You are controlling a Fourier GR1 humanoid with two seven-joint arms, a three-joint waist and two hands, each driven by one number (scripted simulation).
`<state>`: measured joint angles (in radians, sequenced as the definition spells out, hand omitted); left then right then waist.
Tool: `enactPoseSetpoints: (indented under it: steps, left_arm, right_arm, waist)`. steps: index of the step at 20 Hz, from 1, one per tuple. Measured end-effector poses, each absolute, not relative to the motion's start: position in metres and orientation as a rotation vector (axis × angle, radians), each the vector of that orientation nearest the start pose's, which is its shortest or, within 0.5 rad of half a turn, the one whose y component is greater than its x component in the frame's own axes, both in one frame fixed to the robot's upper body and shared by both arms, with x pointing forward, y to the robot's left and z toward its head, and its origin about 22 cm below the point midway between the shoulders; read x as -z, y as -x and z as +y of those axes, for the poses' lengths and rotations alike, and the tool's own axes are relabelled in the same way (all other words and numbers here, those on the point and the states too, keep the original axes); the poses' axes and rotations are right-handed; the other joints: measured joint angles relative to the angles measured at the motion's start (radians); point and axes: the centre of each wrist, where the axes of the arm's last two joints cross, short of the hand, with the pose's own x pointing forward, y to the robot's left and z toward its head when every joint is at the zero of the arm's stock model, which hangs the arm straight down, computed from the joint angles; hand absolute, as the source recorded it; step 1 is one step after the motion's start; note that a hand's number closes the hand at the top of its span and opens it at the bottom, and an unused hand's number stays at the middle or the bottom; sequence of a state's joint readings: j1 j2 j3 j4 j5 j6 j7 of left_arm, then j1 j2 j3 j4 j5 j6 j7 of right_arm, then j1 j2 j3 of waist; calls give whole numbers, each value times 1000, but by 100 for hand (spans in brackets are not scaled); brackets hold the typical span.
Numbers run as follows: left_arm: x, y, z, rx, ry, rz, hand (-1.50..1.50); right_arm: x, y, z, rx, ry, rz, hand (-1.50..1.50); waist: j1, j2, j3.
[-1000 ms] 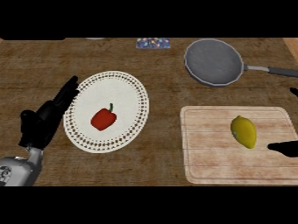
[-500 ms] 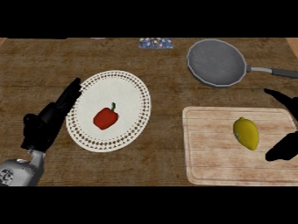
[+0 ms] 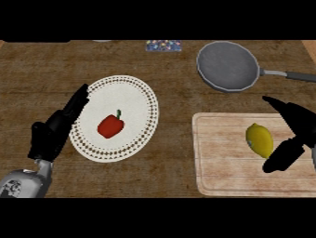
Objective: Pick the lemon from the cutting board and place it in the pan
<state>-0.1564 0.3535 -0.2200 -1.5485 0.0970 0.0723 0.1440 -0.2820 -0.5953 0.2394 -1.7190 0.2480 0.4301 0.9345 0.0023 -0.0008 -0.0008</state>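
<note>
A yellow lemon (image 3: pixel 259 139) lies on the pale wooden cutting board (image 3: pixel 222 162) at the lower right. My right hand (image 3: pixel 301 130) is open just to the right of the lemon, fingers above it and thumb below, with no contact that I can see. The grey pan (image 3: pixel 227 65) sits at the upper right, its dark handle (image 3: pixel 302 76) pointing right. My left hand (image 3: pixel 54 128) rests open at the left edge of the white plate.
A white plate (image 3: pixel 136 100) with a dotted rim holds a red bell pepper (image 3: pixel 110 126) left of centre. A small patterned object (image 3: pixel 163 45) lies at the counter's far edge. Bare wooden counter runs between plate, board and pan.
My right hand has come further into view and moved left toward the lemon, opening around its right side. The left hand has shifted slightly right and toward the near side.
</note>
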Motion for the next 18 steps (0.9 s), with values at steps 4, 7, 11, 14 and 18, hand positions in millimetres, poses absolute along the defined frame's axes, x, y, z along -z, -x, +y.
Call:
enactPoseSetpoints:
  steps: [4, 7, 11, 14, 18]
  left_arm:
    - [-48, -273, 251, 345, -98, -1506, 0]
    - [-50, -274, 251, 347, -96, -1506, 0]
    - [-49, -276, 250, 345, -97, -1501, 0]
    - [-50, -275, 249, 344, -92, -1499, 0]
    - [-48, -275, 248, 347, -93, -1499, 0]
  right_arm:
    - [-119, -279, -255, -969, 717, -742, -150]
    - [-115, -280, -259, -971, 724, -725, -150]
    - [-110, -282, -259, -972, 740, -714, -150]
    - [-97, -286, -251, -972, 748, -698, -150]
    - [-78, -284, -253, -972, 763, -683, -150]
  waist:
    - [-1, 0, 0]
    - [-1, 0, 0]
    - [-2, 1, 1]
    - [0, 1, 1]
    - [-1, 1, 1]
